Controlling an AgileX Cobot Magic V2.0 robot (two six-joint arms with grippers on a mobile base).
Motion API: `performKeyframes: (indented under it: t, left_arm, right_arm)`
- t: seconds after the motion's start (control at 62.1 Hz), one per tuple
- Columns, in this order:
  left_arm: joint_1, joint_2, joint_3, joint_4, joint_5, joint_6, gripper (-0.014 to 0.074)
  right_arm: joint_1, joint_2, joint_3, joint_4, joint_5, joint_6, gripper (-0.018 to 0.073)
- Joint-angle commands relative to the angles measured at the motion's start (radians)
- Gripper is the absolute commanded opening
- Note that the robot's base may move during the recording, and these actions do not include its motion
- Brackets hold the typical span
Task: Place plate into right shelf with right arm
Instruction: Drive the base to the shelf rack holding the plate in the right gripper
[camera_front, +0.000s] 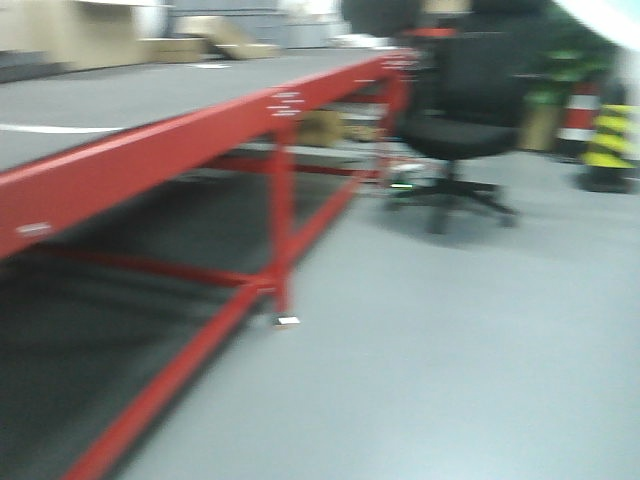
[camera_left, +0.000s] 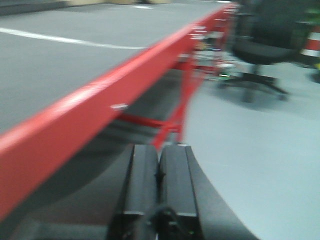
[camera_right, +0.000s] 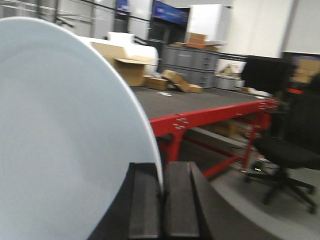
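Observation:
A pale bluish-white plate (camera_right: 60, 135) fills the left half of the right wrist view, held on edge. My right gripper (camera_right: 162, 170) is shut on the plate's rim, one black finger on each side of it. In the left wrist view my left gripper (camera_left: 159, 152) is shut with nothing between its black fingers, hanging beside the red-framed table (camera_left: 100, 100). The right shelf is out of view. Neither gripper shows in the blurred front view.
The long red-framed table (camera_front: 150, 150) with a dark grey top runs along the left. A black office chair (camera_front: 455, 120) stands on the grey floor ahead right, with a yellow-black bollard (camera_front: 610, 150) beyond. Cardboard boxes (camera_right: 125, 67) and grey crates (camera_right: 195, 60) lie behind the table.

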Motion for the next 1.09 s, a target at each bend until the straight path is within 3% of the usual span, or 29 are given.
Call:
performKeyframes:
  t: [0.0, 1.079]
  left_arm:
    - [0.001, -0.006, 0.01, -0.006, -0.086, -0.003, -0.0047]
    - [0.001, -0.006, 0.01, -0.006, -0.086, -0.003, -0.0047]
  right_arm:
    - [-0.003, 0.01, -0.031, 0.001, -0.104, -0.007, 0.0068]
    - [-0.003, 0.01, -0.031, 0.001, -0.104, -0.007, 0.0068]
